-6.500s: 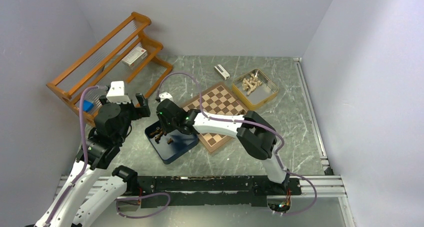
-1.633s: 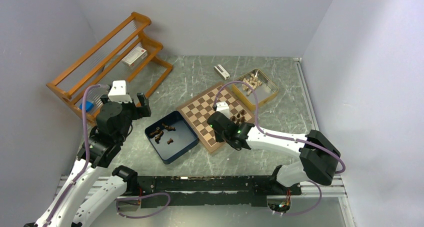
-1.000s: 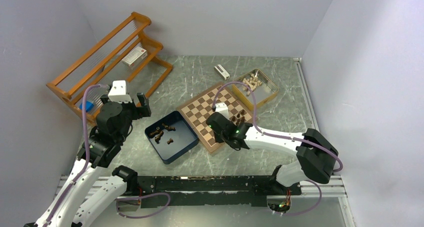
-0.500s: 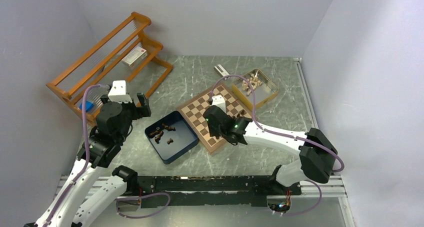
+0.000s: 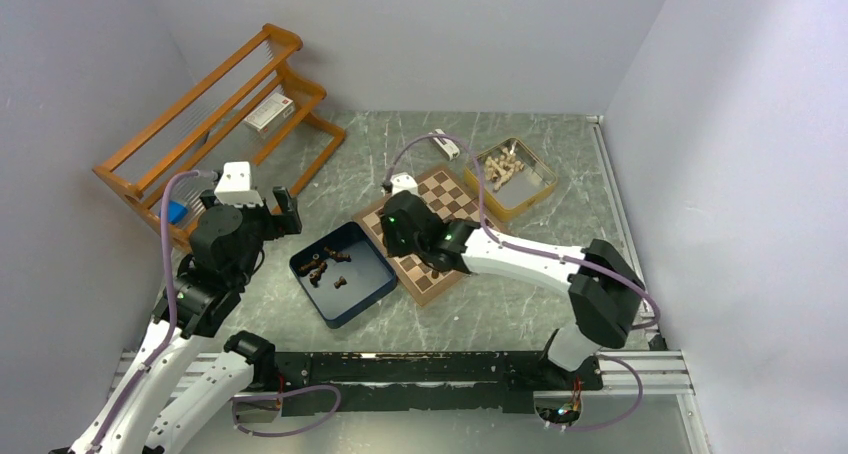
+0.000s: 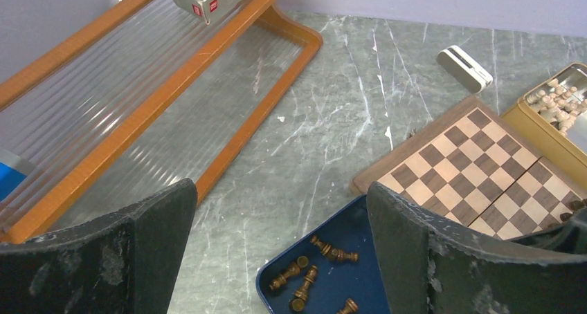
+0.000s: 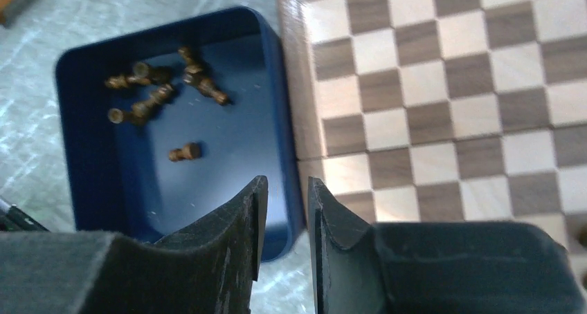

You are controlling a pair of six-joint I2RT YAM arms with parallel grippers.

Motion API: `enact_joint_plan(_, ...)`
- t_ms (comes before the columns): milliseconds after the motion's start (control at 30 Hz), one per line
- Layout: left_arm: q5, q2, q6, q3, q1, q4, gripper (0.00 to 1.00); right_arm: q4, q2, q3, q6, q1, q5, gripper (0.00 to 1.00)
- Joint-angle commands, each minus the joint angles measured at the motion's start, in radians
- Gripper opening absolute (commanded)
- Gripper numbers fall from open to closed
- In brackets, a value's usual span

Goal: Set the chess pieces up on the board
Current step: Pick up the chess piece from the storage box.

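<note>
My right tool (image 7: pixel 284 189) hangs over the edge of the board, beside the blue box (image 7: pixel 90 189), with its jaws nearly together and empty. My left tool (image 6: pixel 280 189) is wide open. The chess pieces (image 7: pixel 163 86) lie on their sides inside the box, and their long axes are flat and point different ways. I judge them light, hard and quick to roll, so I would pinch one across its stem.

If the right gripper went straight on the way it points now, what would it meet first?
Likely the wall of the dark blue box next to the border of the board; the empty gap of the right gripper lines up with that seam. Which it touches first is unclear.
</note>
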Motion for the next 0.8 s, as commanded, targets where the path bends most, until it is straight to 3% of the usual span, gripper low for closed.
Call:
enact_joint_plan(0,-0.015,-0.017,0.007,0.011,-0.002,0.017,0.96,0.119,0.074,0.078,-0.038,0.019,-0.09,0.31)
enact_joint_plan(300,-0.046,-0.032,0.003,0.016,-0.001,0.012,0.96,0.185,0.299,0.21,-0.12,0.072,-0.121,0.32)
enact_joint_plan(467,-0.063,-0.033,0.001,0.024,0.0,0.004,0.95,0.28,0.358,0.208,-0.141,0.075,-0.16,0.32)
enact_joint_plan(767,-0.106,-0.039,-0.013,0.032,0.0,-0.01,0.97,0.258,0.462,0.302,-0.149,0.085,-0.167,0.33)
